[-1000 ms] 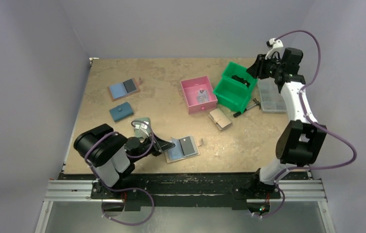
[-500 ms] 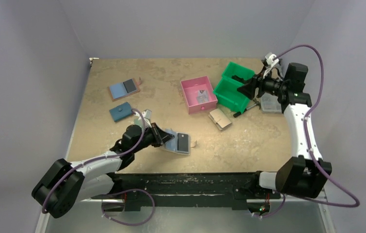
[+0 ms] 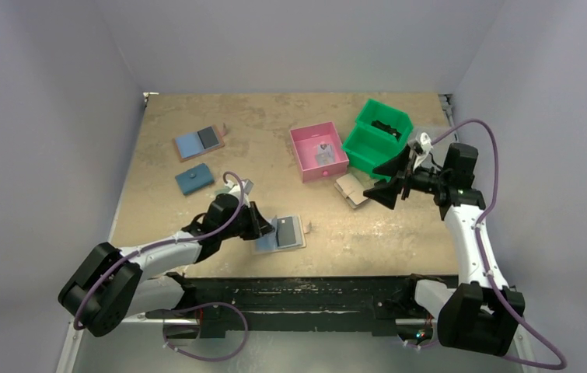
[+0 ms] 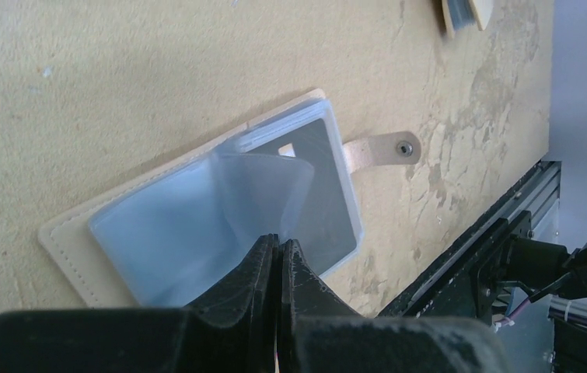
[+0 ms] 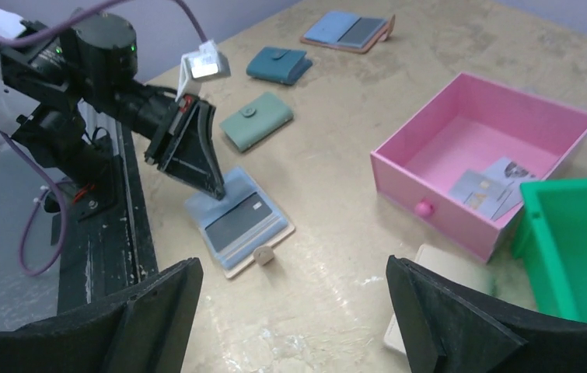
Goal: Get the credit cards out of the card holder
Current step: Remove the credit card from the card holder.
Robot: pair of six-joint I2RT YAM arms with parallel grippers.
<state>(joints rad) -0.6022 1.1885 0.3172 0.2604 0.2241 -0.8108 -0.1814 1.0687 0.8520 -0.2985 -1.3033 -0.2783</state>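
Over tan table (image 3: 259, 124), right hand (image 3: 381, 180) has swung toward card holder (image 3: 284, 233).

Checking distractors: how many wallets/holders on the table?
5: open card holder at left gripper; green wallet beside it; teal wallet and blue-black holder farther back; tan wallet by pink box. More may be hidden.

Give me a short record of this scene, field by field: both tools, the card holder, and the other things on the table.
left tool: shut, pinching a clear sleeve of the card holder
right tool: open, held above the table, holding nothing
card holder: lying open near the table's front edge, snap tab sticking out
pink box: a few loose cards inside
elsewhere: second open holder, teal wallet, green wallet, tan folded wallet, green bin
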